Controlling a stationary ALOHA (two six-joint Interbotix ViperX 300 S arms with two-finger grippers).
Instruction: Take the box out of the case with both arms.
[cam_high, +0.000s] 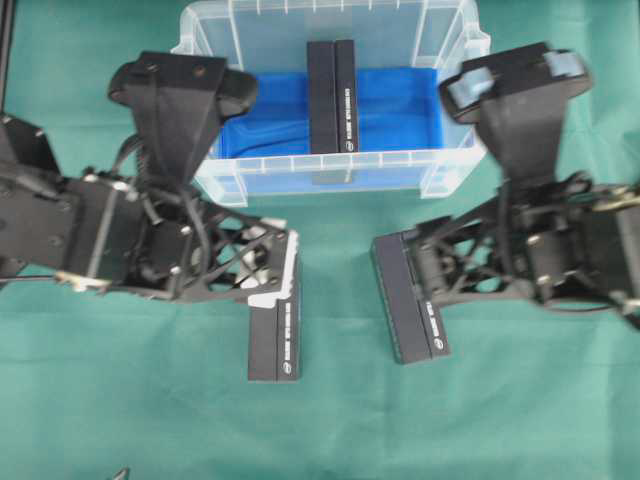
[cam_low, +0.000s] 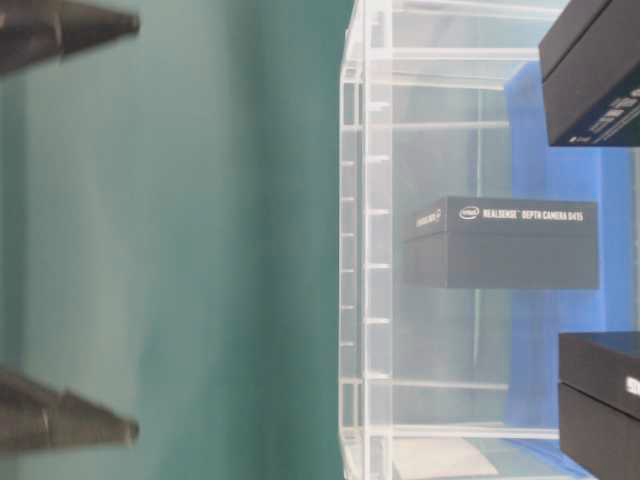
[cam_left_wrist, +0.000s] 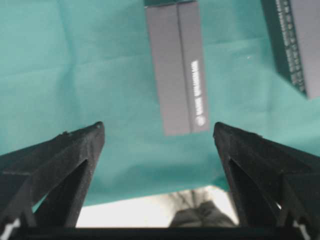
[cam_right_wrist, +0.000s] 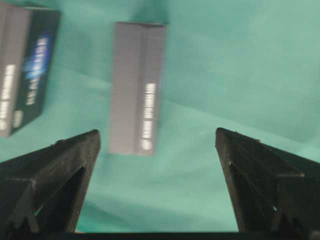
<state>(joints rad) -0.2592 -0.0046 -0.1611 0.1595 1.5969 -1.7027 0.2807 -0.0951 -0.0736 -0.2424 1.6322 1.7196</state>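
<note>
On the left of the overhead view we see the left gripper (cam_high: 283, 262), a black lattice frame w/ white parts at the tip, above a flat matte black box (cam_high: 275, 335) that lies on the green cloth (cam_high: 150, 400). In the left wrist view its two pointed, rough-textured fingers (cam_left_wrist: 75, 150) stand wide apart and hold nothing; the same box (cam_left_wrist: 177, 67) lies on the cloth betw. and beyond them, not touched. In the middle, at the top, is the case (cam_high: 330, 172), a clear plastic tub w/ rimmed edge and ribbed sides, a blue sheet (cam_high: 270, 120) on its floor. One long black box (cam_high: 331, 95) is inside it, approx. in the centre; the table-level view shows it through the wall w/ white print on its side. To the right a third black box (cam_high: 410, 305) lies on the cloth, slightly turned, under the right gripper (cam_high: 385, 265). In the right wrist view its fingers (cam_right_wrist: 250, 165) are also wide apart, empty, w/ that box (cam_right_wrist: 136, 87) on the cloth beyond them.
</note>
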